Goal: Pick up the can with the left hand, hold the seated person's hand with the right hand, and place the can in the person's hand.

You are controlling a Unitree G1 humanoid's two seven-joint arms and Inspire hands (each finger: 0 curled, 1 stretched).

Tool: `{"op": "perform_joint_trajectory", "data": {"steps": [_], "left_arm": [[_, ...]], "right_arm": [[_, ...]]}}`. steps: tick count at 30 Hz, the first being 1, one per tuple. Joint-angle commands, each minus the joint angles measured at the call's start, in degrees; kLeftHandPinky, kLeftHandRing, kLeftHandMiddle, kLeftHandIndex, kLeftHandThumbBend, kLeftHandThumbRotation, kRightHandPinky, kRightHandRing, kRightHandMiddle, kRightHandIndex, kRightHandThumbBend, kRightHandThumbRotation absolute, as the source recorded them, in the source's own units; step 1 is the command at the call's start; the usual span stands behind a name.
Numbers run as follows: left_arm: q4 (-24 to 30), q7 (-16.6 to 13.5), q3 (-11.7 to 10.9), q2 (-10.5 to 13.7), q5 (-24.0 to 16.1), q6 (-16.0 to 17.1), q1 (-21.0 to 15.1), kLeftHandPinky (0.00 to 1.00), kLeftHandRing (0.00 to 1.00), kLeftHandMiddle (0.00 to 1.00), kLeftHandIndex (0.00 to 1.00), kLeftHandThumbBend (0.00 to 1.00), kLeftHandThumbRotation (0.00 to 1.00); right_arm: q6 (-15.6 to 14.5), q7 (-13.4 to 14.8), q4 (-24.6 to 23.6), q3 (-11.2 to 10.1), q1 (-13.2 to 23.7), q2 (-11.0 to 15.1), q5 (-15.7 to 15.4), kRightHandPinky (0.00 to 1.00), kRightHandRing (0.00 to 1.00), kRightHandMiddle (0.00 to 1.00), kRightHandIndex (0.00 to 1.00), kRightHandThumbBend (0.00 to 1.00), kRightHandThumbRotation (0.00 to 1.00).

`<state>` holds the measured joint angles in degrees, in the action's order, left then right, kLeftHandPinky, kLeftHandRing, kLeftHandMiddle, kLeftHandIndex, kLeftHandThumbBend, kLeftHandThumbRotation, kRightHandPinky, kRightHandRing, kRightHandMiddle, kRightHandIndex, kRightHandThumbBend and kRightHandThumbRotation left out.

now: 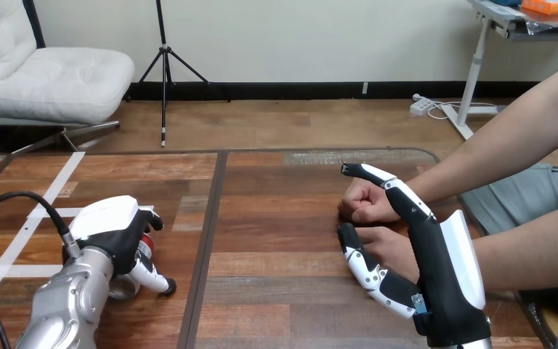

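The left hand (112, 233) curls round the red can (145, 247), low under its palm (a loose lift could let it roll out). The right hand (443, 280) spreads wide, the person's nearer hand (392, 243) on the table below it, unclasped; coming down askew may pinch it.

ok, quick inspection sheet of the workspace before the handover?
surface: wooden table, white tape lines at its left.
job's things: can, red label, at table left under the left hand; whether it is lifted is unclear. Person's farther hand and nearer hand, both fisted, rest at table right.
clutter: nothing seen.
hands: left hand curled round the can. Right hand open, fingers straight; the nearer hand sits on the table below it, not gripped.
cables: black one looping from the left wrist; power strip with a cord on the floor at the back.
surroundings: person seated at the right side, both forearms in over the edge.
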<state>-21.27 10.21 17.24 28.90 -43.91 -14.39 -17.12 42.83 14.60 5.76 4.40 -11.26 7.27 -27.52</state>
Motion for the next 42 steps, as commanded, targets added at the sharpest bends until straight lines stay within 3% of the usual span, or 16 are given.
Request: {"op": "perform_joint_trajectory", "data": {"steps": [1,42], "left_arm": [[2.18,0.17,0.67,1.38,-1.32,-0.28,-2.85,0.68,0.76,0.8,0.78,0.91,0.1],[4.35,3.08,0.51,1.74,-0.8,-2.79,-2.13,0.56,0.68,0.74,0.77,0.85,0.12]], "right_arm": [[-0.06,0.01,-2.83,-0.19,2.2,0.6,-0.1,0.86,0.84,0.81,0.78,0.33,0.0],[-0.81,-0.81,-3.21,-0.38,2.07,0.96,0.35,0.83,0.85,0.82,0.78,0.34,0.0]]}}
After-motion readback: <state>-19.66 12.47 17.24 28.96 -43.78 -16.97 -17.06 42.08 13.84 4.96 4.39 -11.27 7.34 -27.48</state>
